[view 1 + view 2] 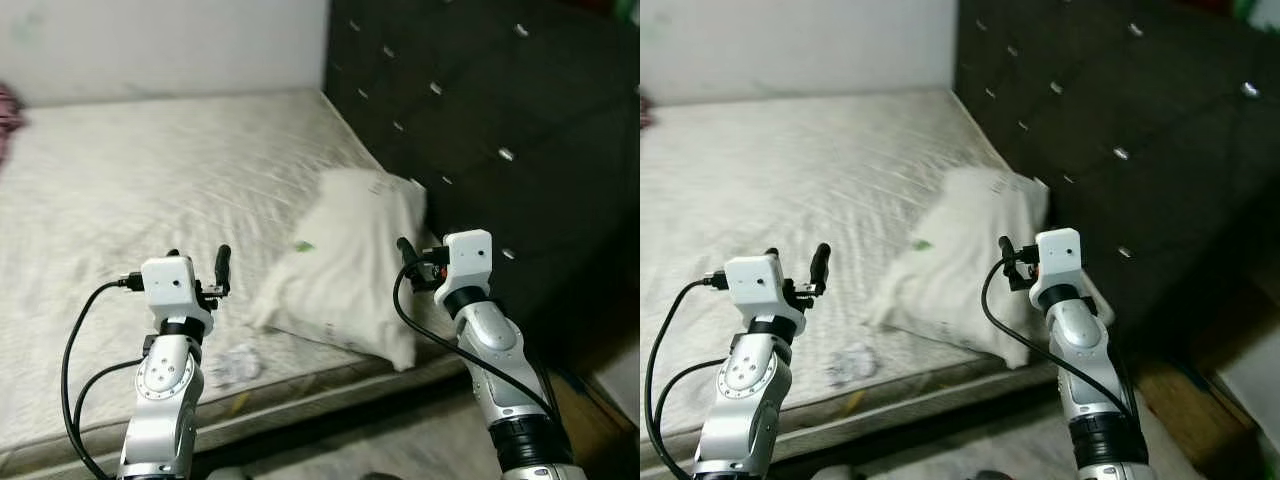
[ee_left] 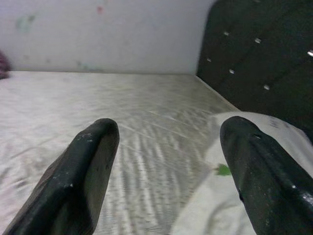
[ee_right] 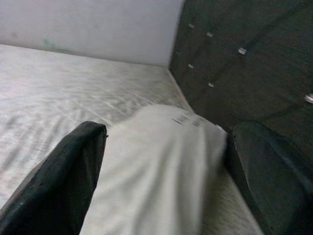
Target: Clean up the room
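Note:
A white pillow (image 1: 350, 265) lies askew on the bare mattress (image 1: 150, 190), near its front edge and beside the dark tufted headboard (image 1: 500, 120). A small green print shows on the pillow. A crumpled white piece of paper (image 1: 235, 365) lies on the mattress close to my left arm. My left gripper (image 1: 200, 265) is held up over the mattress's front edge, left of the pillow, open and empty (image 2: 166, 132). On the pillow's right side, my right gripper (image 1: 415, 262) is open too, with the pillow (image 3: 156, 171) showing between its fingers at a distance.
A dark pink cloth (image 1: 8, 115) lies at the far left of the mattress. A white wall (image 1: 160, 45) runs behind the bed. A small yellow patch shows on the mattress's side. Grey floor (image 1: 400, 440) shows below, and a wooden piece (image 1: 600, 410) at the lower right.

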Tool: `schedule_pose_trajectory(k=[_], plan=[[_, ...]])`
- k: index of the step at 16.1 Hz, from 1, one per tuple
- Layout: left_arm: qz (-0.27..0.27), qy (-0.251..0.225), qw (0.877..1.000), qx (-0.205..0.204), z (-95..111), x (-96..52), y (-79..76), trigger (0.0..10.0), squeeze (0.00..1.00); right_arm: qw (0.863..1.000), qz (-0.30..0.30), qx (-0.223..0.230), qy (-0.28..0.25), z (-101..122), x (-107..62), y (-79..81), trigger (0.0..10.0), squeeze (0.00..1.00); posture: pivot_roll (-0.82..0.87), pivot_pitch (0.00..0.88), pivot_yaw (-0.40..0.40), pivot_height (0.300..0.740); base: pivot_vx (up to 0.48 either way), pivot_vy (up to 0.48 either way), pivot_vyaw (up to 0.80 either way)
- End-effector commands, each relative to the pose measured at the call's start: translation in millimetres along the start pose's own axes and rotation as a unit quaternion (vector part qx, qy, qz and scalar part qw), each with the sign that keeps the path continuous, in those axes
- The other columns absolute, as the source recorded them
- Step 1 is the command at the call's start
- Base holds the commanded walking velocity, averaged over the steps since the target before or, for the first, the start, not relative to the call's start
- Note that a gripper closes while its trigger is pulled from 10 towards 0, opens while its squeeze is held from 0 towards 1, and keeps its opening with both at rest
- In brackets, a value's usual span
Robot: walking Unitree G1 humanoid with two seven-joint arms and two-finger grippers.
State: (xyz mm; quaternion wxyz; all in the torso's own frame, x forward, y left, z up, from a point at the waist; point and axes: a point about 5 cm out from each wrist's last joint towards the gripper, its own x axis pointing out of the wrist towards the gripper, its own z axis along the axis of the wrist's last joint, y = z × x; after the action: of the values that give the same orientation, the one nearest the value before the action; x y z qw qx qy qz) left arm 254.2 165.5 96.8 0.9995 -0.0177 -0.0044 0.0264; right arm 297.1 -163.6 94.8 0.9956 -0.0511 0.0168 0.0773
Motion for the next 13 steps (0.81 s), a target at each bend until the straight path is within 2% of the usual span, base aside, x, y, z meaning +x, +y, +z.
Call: schedule_pose_trajectory(k=[1,8,10,13], plan=[[0.007,0.002,1.0,0.004,-0.2,0.5,6.5,10.0,0.0,1.0,0.008,0.008,-0.006,4.8,4.3,6.9,10.0,0.0,0.02,0.0,-0.08,0.74,0.0,0.48,0.0],[0.011,-0.008,1.0,0.004,2.2,1.3,6.9,10.0,0.0,1.0,0.01,0.006,-0.007,5.4,5.9,6.8,10.0,0.0,0.02,0.0,-0.085,0.74,0.0,0.48,0.0],[0.021,-0.011,1.0,0.007,2.7,0.7,9.5,10.0,0.0,1.0,0.006,-0.009,-0.009,6.5,6.0,6.3,10.0,0.0,0.02,0.0,-0.084,0.74,0.0,0.0,0.0],[0.011,-0.019,1.0,0.01,4.9,1.2,7.1,10.0,0.0,1.0,-0.009,0.002,-0.011,5.9,5.5,3.6,10.0,0.0,0.02,0.0,-0.077,0.74,0.0,0.0,0.8]])
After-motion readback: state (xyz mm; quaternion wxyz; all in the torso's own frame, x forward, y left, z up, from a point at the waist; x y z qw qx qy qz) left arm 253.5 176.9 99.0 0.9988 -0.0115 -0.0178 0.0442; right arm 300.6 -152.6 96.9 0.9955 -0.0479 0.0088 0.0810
